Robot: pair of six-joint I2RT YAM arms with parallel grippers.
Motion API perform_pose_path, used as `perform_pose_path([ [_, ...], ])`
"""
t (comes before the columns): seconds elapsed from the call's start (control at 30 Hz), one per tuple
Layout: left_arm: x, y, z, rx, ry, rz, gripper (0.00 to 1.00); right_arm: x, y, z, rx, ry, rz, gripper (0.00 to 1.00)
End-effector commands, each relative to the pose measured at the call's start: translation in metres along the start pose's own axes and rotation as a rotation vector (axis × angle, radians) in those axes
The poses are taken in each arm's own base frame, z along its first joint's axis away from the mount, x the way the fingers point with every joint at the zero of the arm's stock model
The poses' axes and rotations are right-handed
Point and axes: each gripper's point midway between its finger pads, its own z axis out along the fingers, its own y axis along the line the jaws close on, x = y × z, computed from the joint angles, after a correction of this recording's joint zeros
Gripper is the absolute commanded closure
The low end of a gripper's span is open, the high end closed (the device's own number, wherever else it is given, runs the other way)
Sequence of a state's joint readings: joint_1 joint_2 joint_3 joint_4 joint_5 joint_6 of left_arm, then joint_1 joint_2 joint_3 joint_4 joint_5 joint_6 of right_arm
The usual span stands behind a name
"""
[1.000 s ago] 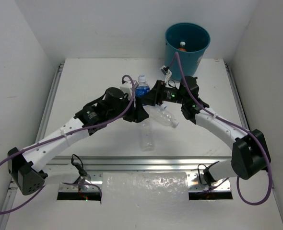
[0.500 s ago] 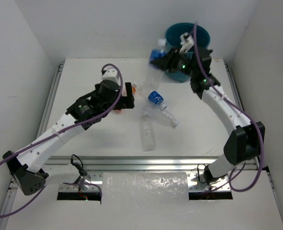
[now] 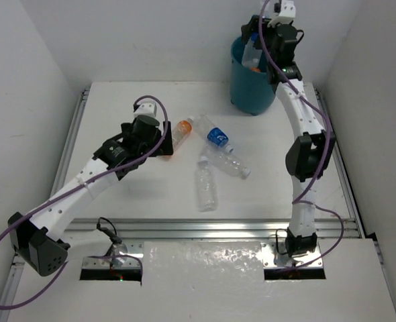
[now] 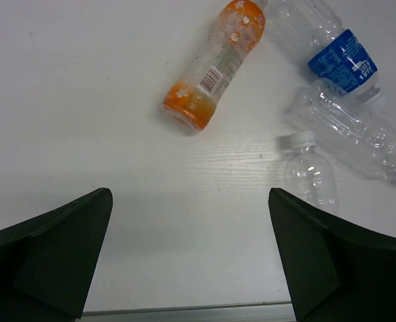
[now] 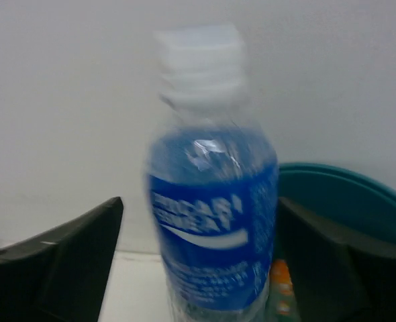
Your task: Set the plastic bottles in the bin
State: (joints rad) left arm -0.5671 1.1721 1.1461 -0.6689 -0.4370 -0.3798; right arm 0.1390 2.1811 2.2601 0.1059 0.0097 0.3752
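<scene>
White table (image 4: 84, 100), white walls. My left gripper (image 4: 190, 194) is hanging released, orange bottle (image 4: 215, 67) lying ahead of its fingers. My right gripper (image 5: 199, 204) is gaping around a blue-labelled bottle (image 5: 211, 221), bin (image 5: 345, 194) sitting just beyond, below.

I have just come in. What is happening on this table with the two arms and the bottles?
The two arms are putting plastic bottles into the teal bin. The right gripper is above the bin with a blue-label bottle between its open jaws; it looks released. An orange bottle already lies inside. The left gripper hangs open over the table, near a second orange bottle. A second blue-label bottle and two clear bottles lie there too.
</scene>
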Motion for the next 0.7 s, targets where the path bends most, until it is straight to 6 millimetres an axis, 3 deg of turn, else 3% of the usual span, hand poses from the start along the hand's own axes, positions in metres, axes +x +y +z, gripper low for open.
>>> perform_pose_path([
  [0.0,-0.036,-0.005,0.000,0.009,-0.084,-0.004,0.00,-0.022,-0.028,0.008,0.099,-0.111,-0.126,0.01],
  [0.1,-0.047,-0.009,0.008,0.004,-0.092,-0.008,0.00,-0.023,-0.025,0.009,0.079,-0.099,-0.152,0.01],
  [0.17,-0.057,-0.012,0.021,0.024,-0.090,-0.016,0.00,-0.036,-0.019,0.002,0.068,-0.099,-0.122,0.01],
  [0.2,-0.059,-0.004,0.038,0.003,-0.067,-0.025,0.00,-0.052,-0.010,-0.008,0.065,-0.098,-0.111,0.01],
  [0.23,-0.065,-0.011,0.035,0.042,-0.072,-0.020,0.00,-0.048,-0.014,-0.008,0.083,-0.091,-0.101,0.01],
  [0.3,-0.072,-0.009,0.061,0.051,-0.016,-0.027,0.00,-0.061,-0.005,-0.030,0.098,-0.073,-0.064,0.01],
  [0.33,-0.065,-0.007,0.081,0.027,0.029,-0.023,0.00,-0.065,0.005,-0.039,0.084,-0.074,-0.062,0.01],
  [0.37,-0.072,-0.021,0.084,0.093,0.036,-0.025,0.00,-0.075,0.014,-0.055,0.098,-0.079,-0.064,0.01],
  [0.43,-0.063,-0.034,0.106,0.130,0.096,-0.005,0.00,-0.081,0.022,-0.068,0.097,-0.053,-0.054,0.01],
  [0.47,-0.071,-0.042,0.106,0.157,0.103,0.004,0.00,-0.087,0.031,-0.085,0.084,-0.009,-0.043,0.01],
  [0.5,-0.066,-0.050,0.112,0.193,0.136,0.018,0.00,-0.089,0.038,-0.095,0.065,0.012,-0.040,0.01],
  [0.53,-0.049,-0.049,0.126,0.174,0.203,0.041,0.00,-0.089,0.051,-0.107,0.004,0.041,-0.038,0.01],
  [0.57,-0.053,-0.050,0.130,0.167,0.204,0.064,0.00,-0.063,0.061,-0.120,-0.041,0.125,-0.041,0.01],
  [0.6,-0.039,-0.043,0.143,0.130,0.256,0.084,0.00,-0.084,0.081,-0.148,-0.129,0.109,-0.040,0.01],
  [0.63,-0.039,-0.042,0.147,0.124,0.264,0.100,0.00,-0.050,0.086,-0.163,-0.152,0.189,-0.039,0.01],
  [0.67,-0.032,-0.047,0.151,0.148,0.296,0.110,0.00,-0.069,0.095,-0.190,-0.186,0.159,-0.032,0.01],
])
